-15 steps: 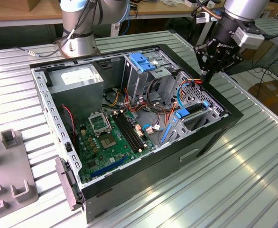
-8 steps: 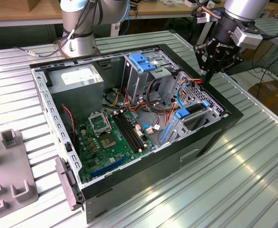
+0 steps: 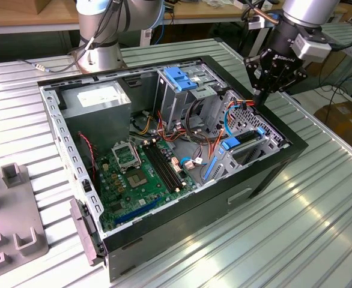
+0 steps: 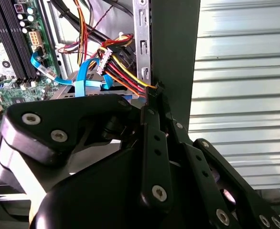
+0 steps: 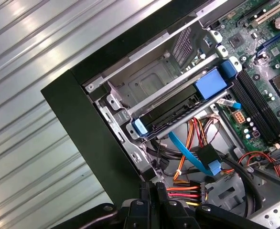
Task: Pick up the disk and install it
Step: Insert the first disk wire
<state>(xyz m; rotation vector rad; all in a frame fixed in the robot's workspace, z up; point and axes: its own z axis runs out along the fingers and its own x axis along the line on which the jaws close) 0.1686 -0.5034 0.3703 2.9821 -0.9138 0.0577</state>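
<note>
Disk: the disk (image 5: 176, 109) stands on edge in the drive bay at the front corner of the open computer case (image 3: 182, 234). Its blue side rail (image 5: 210, 83) sits level with the bay's metal frame. In the exterior view the disk (image 3: 245, 139) is on the exterior view's right side of the case, beside the motherboard (image 3: 140, 174).
Fingers: drawn close together, with no part of the disk between them.
Gripper position: in the exterior view the gripper (image 3: 261, 95) hangs over the case's far right corner, near the disk but apart from it. In both wrist views its tips (image 4: 155, 93) (image 5: 159, 188) are right at the bundle of red, yellow and black power wires (image 4: 125, 71). They pinch the connector there.
Done, as judged: the pick-up and placing appear finished, since the disk sits in its bay and not on the counter (image 3: 320, 228).
Left, as judged: cabling is uncertain. A blue data cable (image 5: 188, 152) runs just below the disk, and I cannot tell whether it or the power plug is seated in the disk.
Elsewhere: the blue-topped drive cage (image 3: 182, 78) and the power supply (image 3: 98, 99) sit well apart from the gripper.
</note>
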